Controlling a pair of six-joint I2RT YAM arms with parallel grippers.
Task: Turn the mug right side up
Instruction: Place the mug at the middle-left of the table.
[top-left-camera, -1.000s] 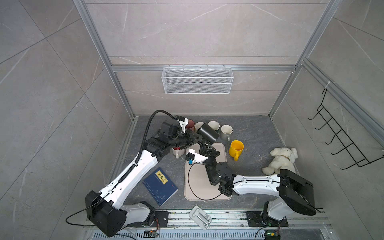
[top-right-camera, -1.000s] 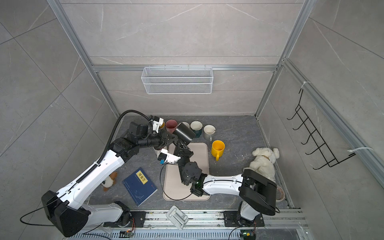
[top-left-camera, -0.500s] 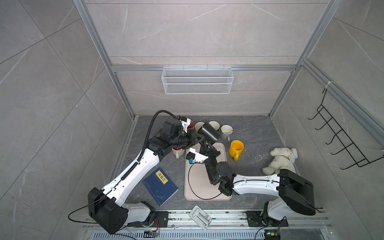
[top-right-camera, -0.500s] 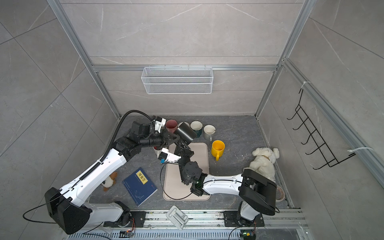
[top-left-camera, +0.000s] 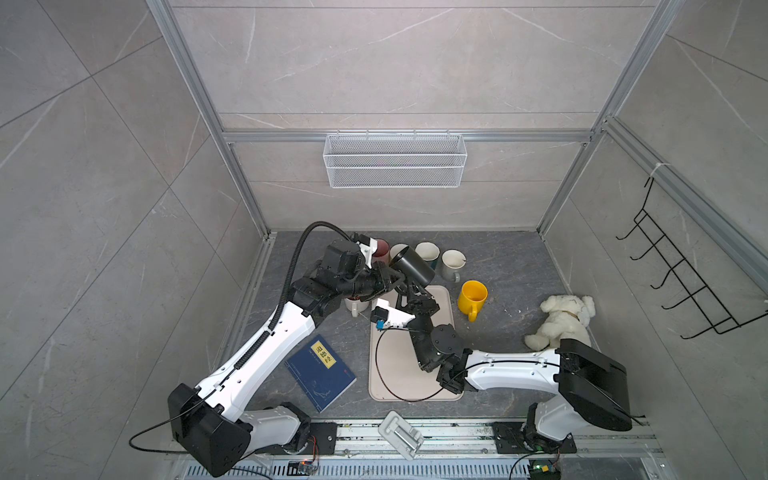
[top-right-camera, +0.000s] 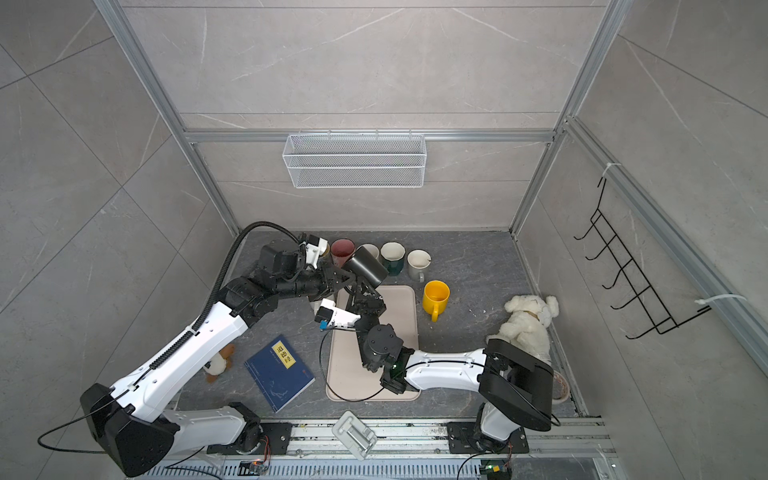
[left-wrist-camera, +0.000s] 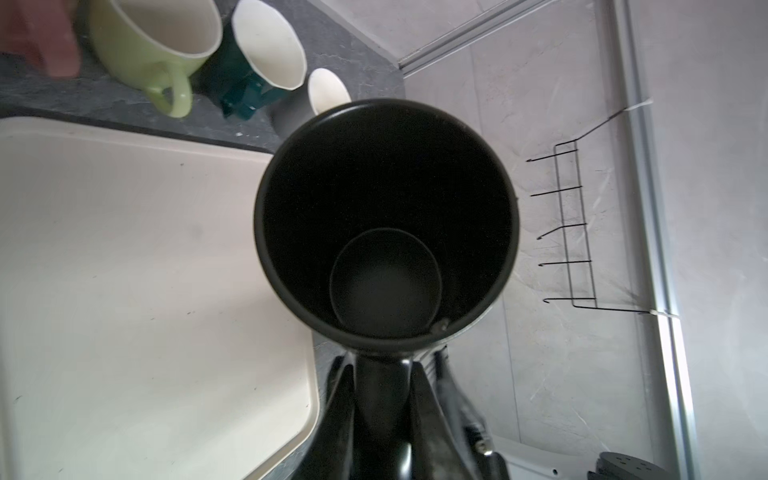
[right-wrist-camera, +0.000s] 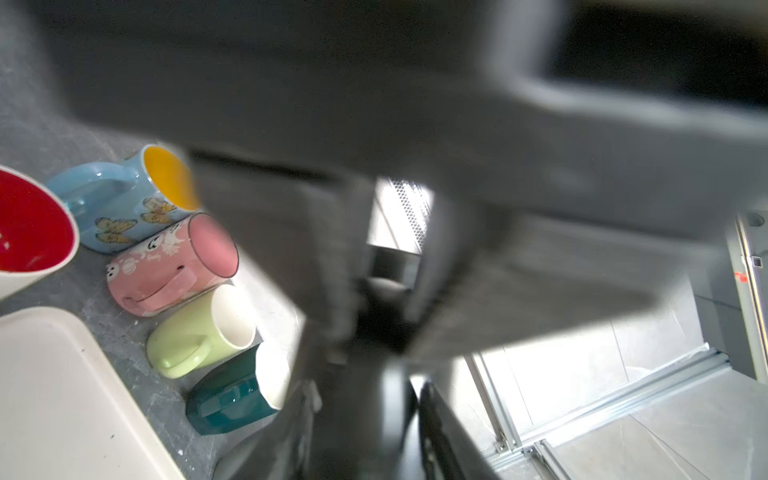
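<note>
The grey tabletop (top-left-camera: 498, 257) carries a beige tray (top-left-camera: 399, 374) in the middle and a row of mugs (top-left-camera: 428, 253) along its far side. Over the far end of the tray, between the two arms, the black mug (top-left-camera: 413, 264) hangs in the air, clear of everything below it. It lies almost on its side. Its mouth faces the left wrist camera, which looks down the dark inside to the bottom.

I judge this mug to be stiff and rather heavy for its size, with a smooth, round wall that can slip, and it could break if it falls. The handle (left-wrist-camera: 382, 399) seems the safest place to hold, though the body may swing around such a grip.

The left claw (left-wrist-camera: 382, 370) is clenched on this handle, which sits between its two fingers (left-wrist-camera: 428, 411). The right claw (top-left-camera: 409, 291) is just under the mug, near its wall. Its wrist picture is very blurred, so I cannot tell if it is released or touching the mug.
</note>
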